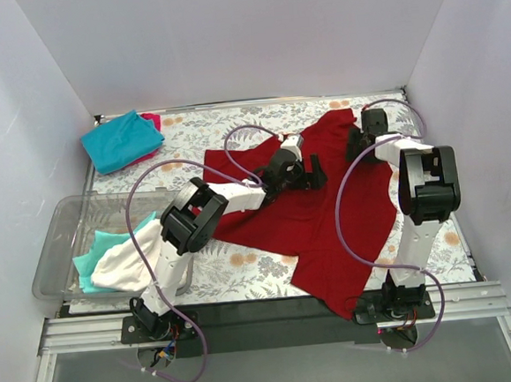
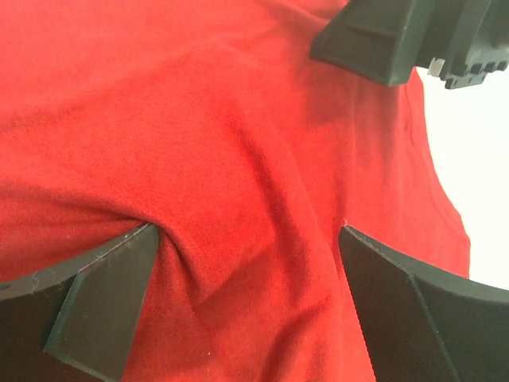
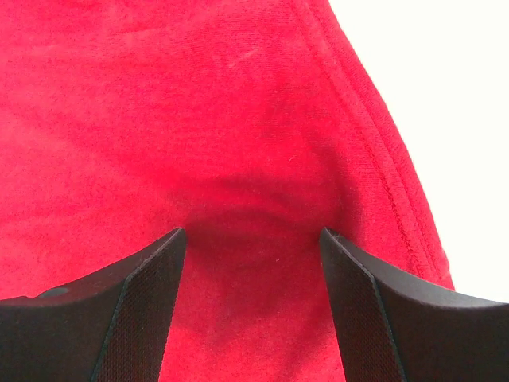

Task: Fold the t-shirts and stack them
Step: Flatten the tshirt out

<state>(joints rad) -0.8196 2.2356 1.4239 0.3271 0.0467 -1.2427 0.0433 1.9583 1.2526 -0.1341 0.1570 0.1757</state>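
Note:
The large dark red t-shirt point(image 1: 315, 222) lies spread out on the middle and right of the floral table. My left gripper point(image 1: 312, 172) is down on its upper middle. In the left wrist view it point(image 2: 246, 235) is open, its fingers point(image 2: 103, 294) pressed onto wrinkled red cloth point(image 2: 238, 143). My right gripper point(image 1: 358, 143) is on the shirt's far right part. In the right wrist view it point(image 3: 251, 235) is open, red cloth point(image 3: 199, 119) bulging between the fingers point(image 3: 382, 318) near a stitched hem. A folded teal shirt point(image 1: 120, 140) lies on a magenta-pink one point(image 1: 152, 120) at the back left.
A clear plastic bin point(image 1: 59, 226) stands at the left edge, holding a white shirt point(image 1: 124, 259) and a teal one point(image 1: 88, 257). White walls close in the table on three sides. The right gripper's body point(image 2: 398, 40) shows at the top of the left wrist view.

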